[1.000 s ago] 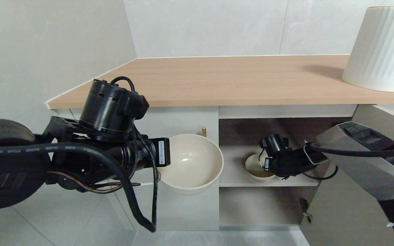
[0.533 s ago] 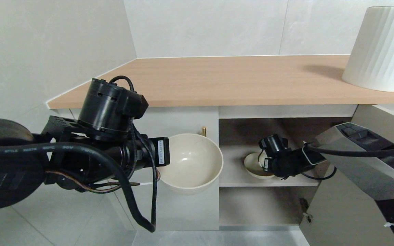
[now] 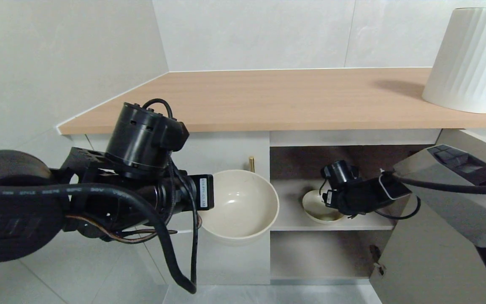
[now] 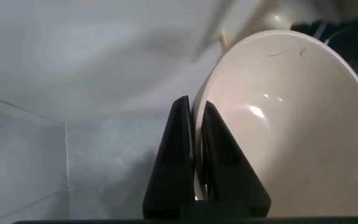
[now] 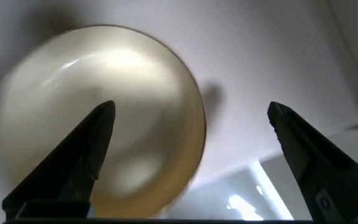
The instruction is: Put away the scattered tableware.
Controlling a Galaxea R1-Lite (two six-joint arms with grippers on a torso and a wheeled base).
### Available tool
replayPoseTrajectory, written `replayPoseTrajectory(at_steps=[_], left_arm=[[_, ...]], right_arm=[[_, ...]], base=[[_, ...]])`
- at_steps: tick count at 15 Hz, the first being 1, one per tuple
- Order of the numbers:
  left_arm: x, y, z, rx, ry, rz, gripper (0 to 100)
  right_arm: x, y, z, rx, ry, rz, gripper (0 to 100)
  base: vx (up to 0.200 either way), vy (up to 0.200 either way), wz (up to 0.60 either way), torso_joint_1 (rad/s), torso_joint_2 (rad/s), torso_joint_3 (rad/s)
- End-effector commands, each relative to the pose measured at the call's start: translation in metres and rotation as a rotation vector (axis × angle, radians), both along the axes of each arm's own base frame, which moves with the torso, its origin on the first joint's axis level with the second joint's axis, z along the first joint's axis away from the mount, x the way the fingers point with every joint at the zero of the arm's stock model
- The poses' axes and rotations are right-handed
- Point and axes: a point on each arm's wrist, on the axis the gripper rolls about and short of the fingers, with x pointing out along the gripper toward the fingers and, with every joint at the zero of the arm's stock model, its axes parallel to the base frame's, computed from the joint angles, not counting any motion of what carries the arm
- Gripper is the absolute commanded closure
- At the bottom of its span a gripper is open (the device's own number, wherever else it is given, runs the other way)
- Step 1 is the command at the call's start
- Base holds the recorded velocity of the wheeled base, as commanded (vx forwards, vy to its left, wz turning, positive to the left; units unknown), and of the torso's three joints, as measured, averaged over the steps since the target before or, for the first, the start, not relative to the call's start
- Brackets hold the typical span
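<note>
cream bowl (image 3: 238, 207) in left gripper (image 4: 195, 107)

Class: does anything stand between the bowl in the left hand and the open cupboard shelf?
Partly. The right hand hangs open over a small bowl near the middle of the shelf; the stretch nearest the held bowl looks free.
</note>
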Motion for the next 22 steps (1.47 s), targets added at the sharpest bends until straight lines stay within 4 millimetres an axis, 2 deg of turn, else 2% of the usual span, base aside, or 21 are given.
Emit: replayPoseTrajectory(at_steps=[1,5,7,9,10,13,19,22], left_arm=[[0.001,-0.014,-0.016,0.034,0.042,-0.033,100],[0.005,-0.032,-0.041,0.085,0.103,-0.071,100],[0.002,-0.053,-0.062,0.133,0.147,-0.122,100],[0.004,-0.065,-0.067,0.140,0.142,-0.140,100],[0.006,-0.070,-0.071,0.140,0.122,-0.143,100],[0.007,-0.074,-0.073,0.134,0.105,-0.146,100],[0.000,-0.076,-0.058,0.109,0.053,-0.152,100],[-0.001,-0.076,-0.053,0.090,0.032,-0.152,100]], right_arm=[[-0.035,0.011,0.051,0.084,-0.031,0.109,0],[-0.101,0.008,0.124,0.250,0.002,0.364,0],[-0.134,0.000,0.163,0.276,-0.027,0.452,0],[-0.159,-0.006,0.186,0.272,-0.035,0.519,0],[-0.179,-0.005,0.199,0.310,-0.010,0.594,0],[-0.191,0.004,0.197,0.351,0.060,0.694,0],[-0.181,0.039,0.152,0.308,0.216,0.736,0],[-0.176,0.044,0.143,0.303,0.237,0.731,0]], base=[[0.000,0.000,0.00,0.000,0.00,0.000],[0.000,0.000,0.00,0.000,0.00,0.000],[0.000,0.000,0.00,0.000,0.00,0.000],[0.000,0.000,0.00,0.000,0.00,0.000],[0.000,0.000,0.00,0.000,0.00,0.000],[0.000,0.000,0.00,0.000,0.00,0.000],[0.000,0.000,0.00,0.000,0.00,0.000],[0.000,0.000,0.00,0.000,0.00,0.000]])
